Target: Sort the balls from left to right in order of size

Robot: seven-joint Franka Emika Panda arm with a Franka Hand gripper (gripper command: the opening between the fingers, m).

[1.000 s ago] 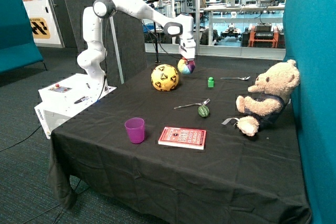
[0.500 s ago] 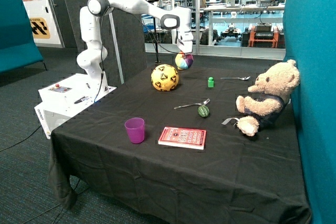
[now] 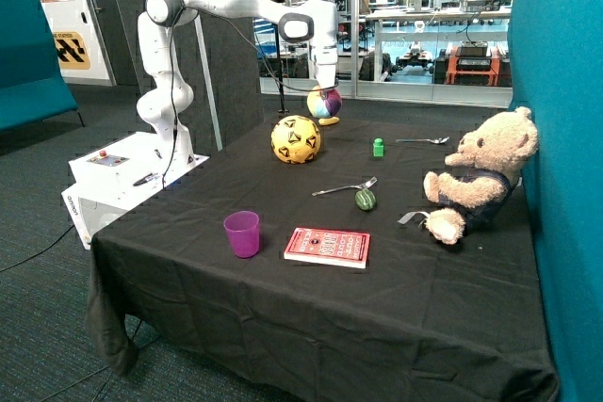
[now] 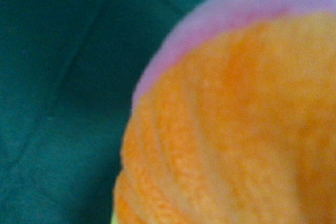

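Observation:
The large yellow ball with black triangle marks rests on the black table near its far edge. My gripper hangs just above and behind that ball, shut on the mid-sized multicoloured ball, which is held clear of the table. In the wrist view this ball fills most of the picture as an orange and pink surface, with dark cloth beyond it.
A small green cube and a spoon lie towards the teddy bear. Nearer the front are a second spoon beside a small green round object, a purple cup and a red book.
The gripper has lifted the multicoloured ball off the table and carried it up and sideways, away from the green cube, to above the large yellow ball.

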